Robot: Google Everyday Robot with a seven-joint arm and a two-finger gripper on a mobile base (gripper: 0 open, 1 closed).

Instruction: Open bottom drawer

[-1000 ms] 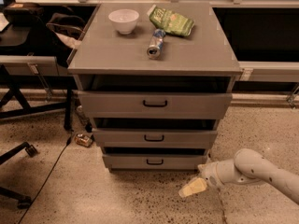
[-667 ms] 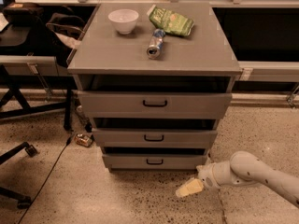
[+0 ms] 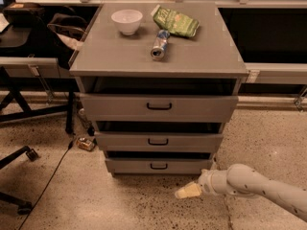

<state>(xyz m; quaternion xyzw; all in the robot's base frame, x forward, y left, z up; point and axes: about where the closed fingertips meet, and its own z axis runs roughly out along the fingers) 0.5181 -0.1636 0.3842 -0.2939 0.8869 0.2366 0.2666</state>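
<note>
The bottom drawer (image 3: 158,166) is the lowest of three grey drawers in the grey cabinet (image 3: 158,61). It has a flat shallow front with a small black handle (image 3: 159,166). It sticks out slightly, with a dark gap above it. My gripper (image 3: 186,191) is low over the floor, just in front of and below the right part of the drawer. It points left and does not touch the drawer. The white arm (image 3: 259,188) comes in from the lower right.
On the cabinet top are a white bowl (image 3: 127,21), a green snack bag (image 3: 176,21) and a can (image 3: 160,44) lying on its side. A small object (image 3: 86,143) lies on the floor to the left of the cabinet. Chair legs (image 3: 19,157) stand further left.
The gripper has moved a little to the left along the floor. The drawers have not moved.
</note>
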